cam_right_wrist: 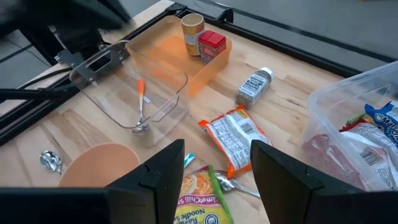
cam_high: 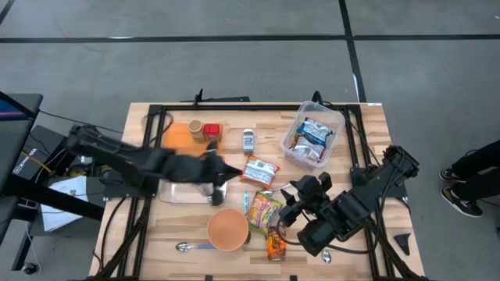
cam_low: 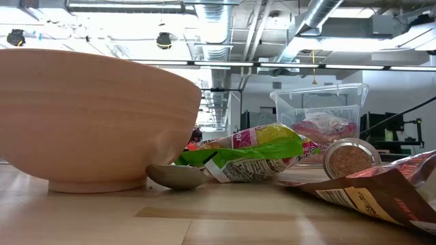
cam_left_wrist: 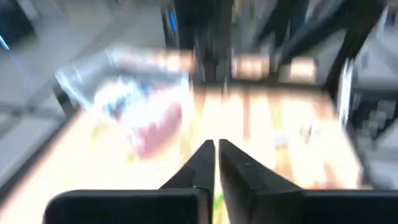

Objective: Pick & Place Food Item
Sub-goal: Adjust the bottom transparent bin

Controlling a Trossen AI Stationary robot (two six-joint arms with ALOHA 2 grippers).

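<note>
Left wrist view is showing the left gripper's fingers [cam_left_wrist: 214, 163] pressing together on nothing, hovering past the right side of the glass dish [cam_high: 176, 193]. Right fingers [cam_right_wrist: 214, 165] are standing apart above the noodle packet [cam_high: 264, 209] lying on the table [cam_high: 367, 133] beside the bowl [cam_high: 227, 229].

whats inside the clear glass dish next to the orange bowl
In the right wrist view the glass dish holds one spoon with an orange handle, bowl end down. From above, the left arm covers most of the dish, so nothing else can be confirmed there.
</note>
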